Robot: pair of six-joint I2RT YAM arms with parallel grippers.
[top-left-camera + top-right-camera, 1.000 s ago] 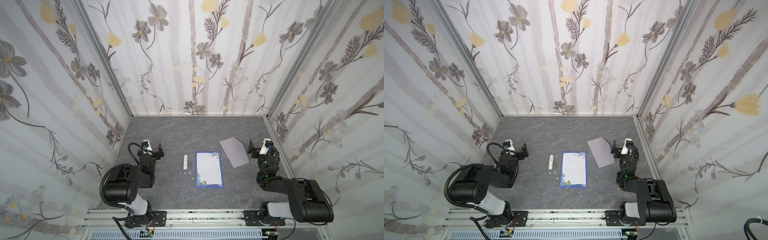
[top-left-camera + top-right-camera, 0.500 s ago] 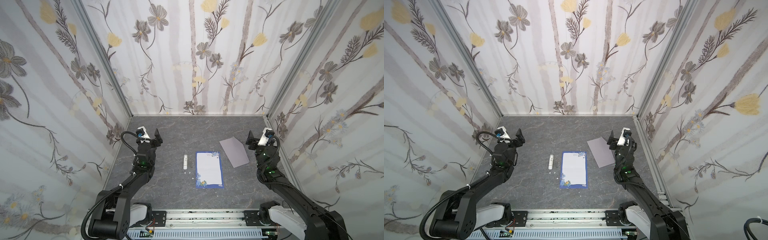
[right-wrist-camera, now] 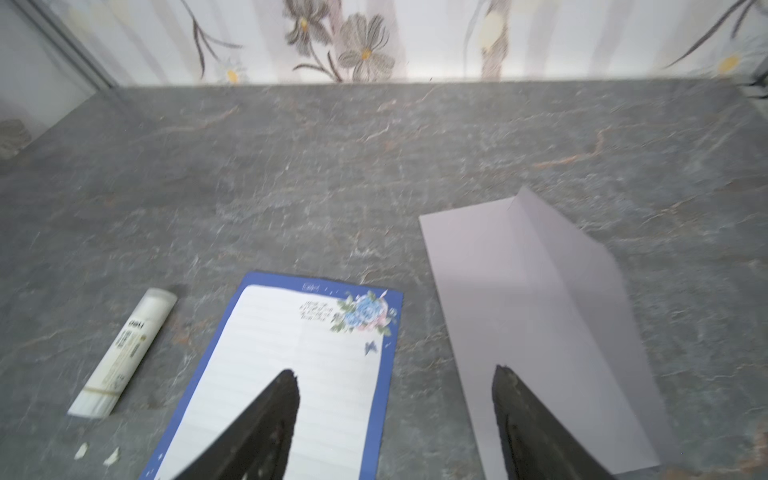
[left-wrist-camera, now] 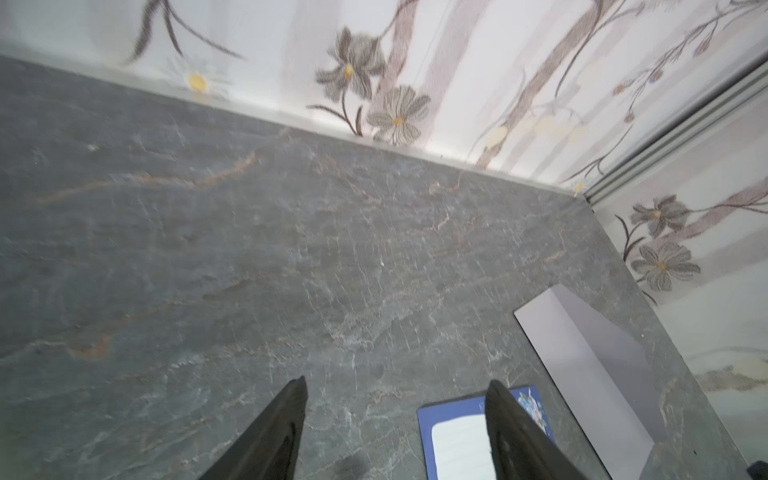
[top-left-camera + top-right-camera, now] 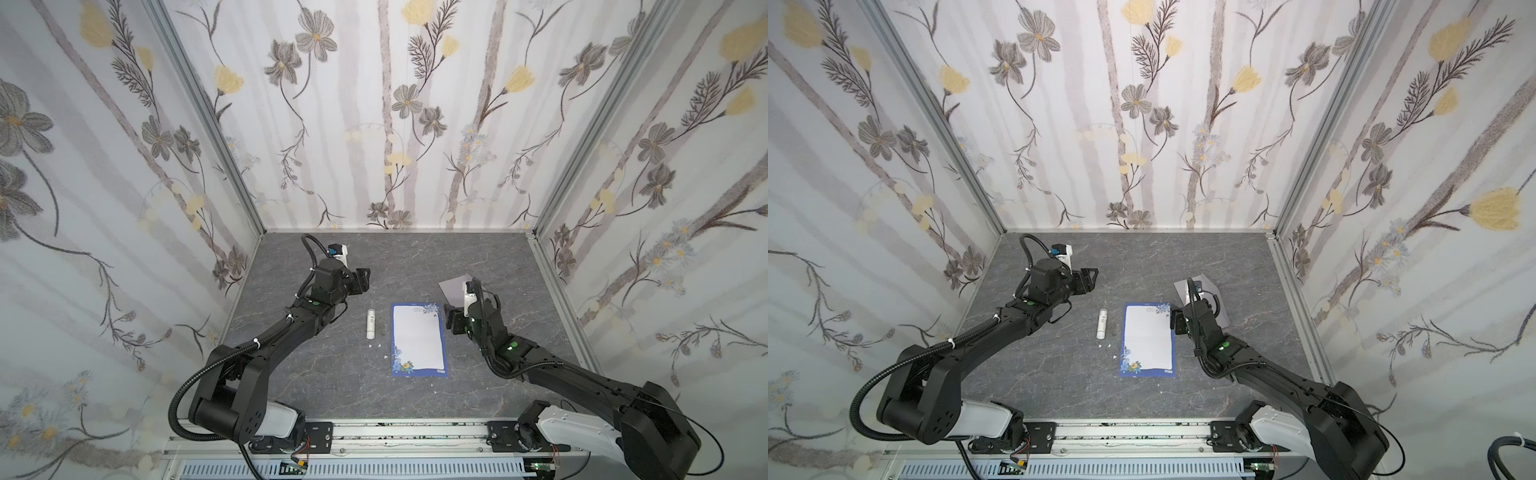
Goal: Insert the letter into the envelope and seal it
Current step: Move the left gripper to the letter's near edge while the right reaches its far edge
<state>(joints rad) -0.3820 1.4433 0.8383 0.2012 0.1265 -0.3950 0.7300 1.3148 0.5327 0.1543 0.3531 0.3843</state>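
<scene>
Letter (image 5: pixel 419 340) lies flat in the middle of the grey table (image 5: pixel 415 257). The glue stick (image 5: pixel 370 324) is just beside it on the left. The envelope (image 3: pixel 540 311) sits near its far right corner, apart from it, and its flap seems raised along a crease. The left gripper (image 4: pixel 397 384) hovers over bare table, jaws spread and empty. The right gripper (image 3: pixel 395 374) hangs over the gap between letter and envelope, jaws likewise apart, gripping nothing.

letter (image 5: pixel 419 340): white lined, blue border, lying flat | envelope (image 3: pixel 540 299): grey-lavender, flap open, just beside, apart
</scene>
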